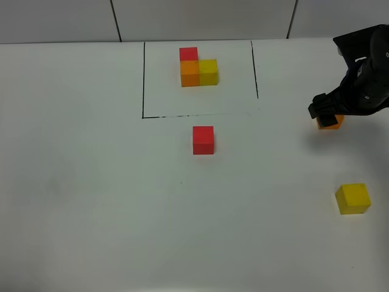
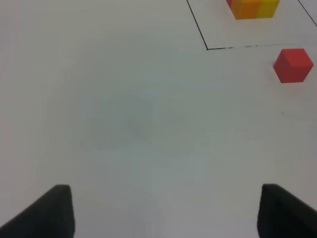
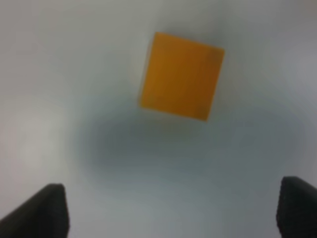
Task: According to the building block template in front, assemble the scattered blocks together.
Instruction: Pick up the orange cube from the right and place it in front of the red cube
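I'm watching a white counter (image 1: pixel 91 213) carrying the building block template (image 1: pixel 193 72), a pale seamed wall (image 1: pixel 200 18) rising behind it; left gripper (image 2: pixel 163 213) and right gripper (image 3: pixel 173 213) jaws are standing open, empty.

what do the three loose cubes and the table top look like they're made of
The red cube, yellow cube and orange cube: probably painted wood or solid plastic; even colour, crisp edges, matte, no glints. Which one is unclear. The table top: smooth white laminate or board, dull finish, no grain visible.
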You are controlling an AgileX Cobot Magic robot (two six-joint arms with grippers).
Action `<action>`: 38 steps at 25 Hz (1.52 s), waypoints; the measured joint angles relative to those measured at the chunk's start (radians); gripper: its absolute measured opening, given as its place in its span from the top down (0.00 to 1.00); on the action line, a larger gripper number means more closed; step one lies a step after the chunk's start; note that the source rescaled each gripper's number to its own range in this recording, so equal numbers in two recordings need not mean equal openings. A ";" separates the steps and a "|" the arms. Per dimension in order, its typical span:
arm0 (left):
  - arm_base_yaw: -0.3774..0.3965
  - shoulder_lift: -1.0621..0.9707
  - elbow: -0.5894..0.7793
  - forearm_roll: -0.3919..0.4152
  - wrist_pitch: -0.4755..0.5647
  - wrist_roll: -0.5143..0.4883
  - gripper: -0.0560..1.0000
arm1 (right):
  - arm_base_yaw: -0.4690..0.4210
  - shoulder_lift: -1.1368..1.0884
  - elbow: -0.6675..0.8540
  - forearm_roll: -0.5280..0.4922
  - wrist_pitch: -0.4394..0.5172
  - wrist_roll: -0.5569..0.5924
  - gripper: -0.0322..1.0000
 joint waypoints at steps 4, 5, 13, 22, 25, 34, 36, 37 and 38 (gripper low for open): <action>0.000 0.000 0.000 0.000 0.000 0.000 0.26 | -0.027 0.055 -0.080 0.010 0.014 0.015 0.19; 0.000 0.000 0.000 0.000 0.000 0.000 0.26 | -0.034 0.067 -0.099 0.018 0.016 0.017 0.19; 0.000 0.000 0.000 0.000 0.000 0.000 0.26 | -0.084 0.164 -0.180 0.158 0.024 -0.044 0.19; 0.000 0.000 0.000 0.000 0.000 0.000 0.26 | -0.086 0.242 -0.207 0.159 0.003 -0.059 0.19; 0.000 0.000 0.000 0.000 0.000 0.000 0.26 | -0.086 0.261 -0.230 0.159 0.000 -0.059 0.19; 0.000 0.000 0.000 0.000 0.000 0.000 0.26 | -0.098 0.328 -0.258 0.159 0.009 -0.075 0.22; 0.000 0.000 0.000 0.000 0.000 0.000 0.26 | -0.098 0.328 -0.260 0.159 0.009 -0.075 0.33; 0.000 0.000 0.000 0.000 0.000 0.000 0.26 | -0.098 0.328 -0.262 0.159 0.009 -0.075 0.40; 0.000 0.000 0.000 0.000 0.000 0.000 0.26 | -0.098 0.328 -0.263 0.159 0.008 -0.076 0.51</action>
